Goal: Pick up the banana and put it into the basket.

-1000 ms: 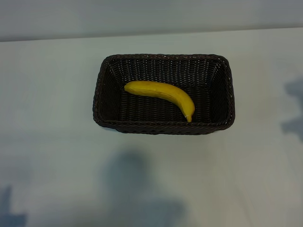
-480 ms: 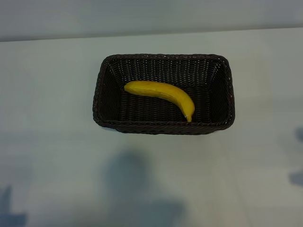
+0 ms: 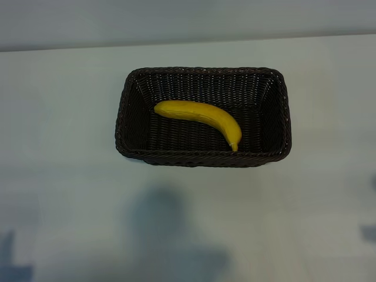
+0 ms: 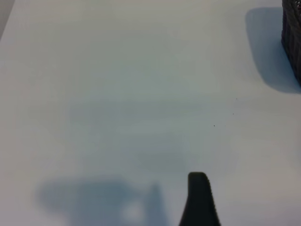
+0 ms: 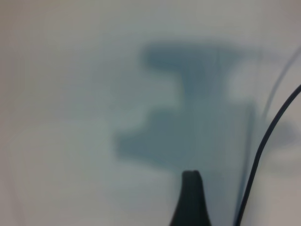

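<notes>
White tabletop [image 3: 59, 176] lies bare nearest the camera, and neither end effector shows in the exterior view; both stand with jaws apart, holding nothing. Beyond, the banana [image 3: 201, 118] lies flat inside the basket [image 3: 120, 126], stem tip near the front wall. Placement judged complete; residual risk is an arm sweeping back and knocking the basket.

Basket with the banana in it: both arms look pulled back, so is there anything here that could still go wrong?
Little, I think. The curved bright-yellow banana lies flat inside the rectangular dark-brown woven wicker basket, its tapered tip near the front wall, so it seems settled. One risk: the left wrist view shows the basket's corner not far from the left arm, so a careless swing might nudge it. Another: a thin dark cable hangs beside the right arm and might snag.
</notes>
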